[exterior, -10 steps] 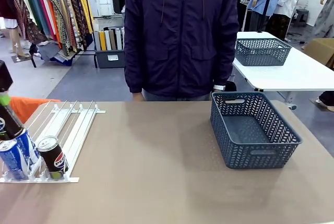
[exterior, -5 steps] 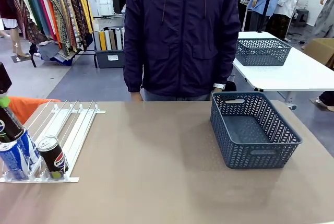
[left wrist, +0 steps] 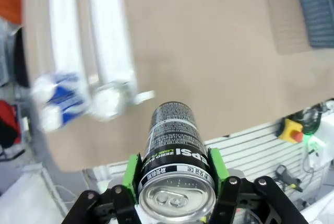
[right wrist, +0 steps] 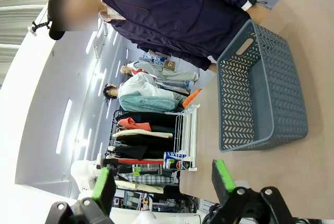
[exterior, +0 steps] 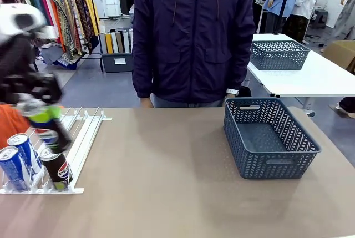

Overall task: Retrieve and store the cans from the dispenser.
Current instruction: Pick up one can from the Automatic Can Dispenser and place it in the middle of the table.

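Left gripper (left wrist: 175, 165) clamps a black can (left wrist: 175, 130) (long axis along the fingers (left wrist: 216, 164)); we see the basket (exterior: 260, 163) well off to its right, across the table (exterior: 166, 182).

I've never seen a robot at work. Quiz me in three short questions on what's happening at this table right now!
1. True or false: the left pincer is shut on a black can.
2. How many cans stand at the low end of the dispenser?
3. The basket on the table holds: A) nothing, B) two cans, C) a bottle.

Key: 1 true; 2 three; 3 A.
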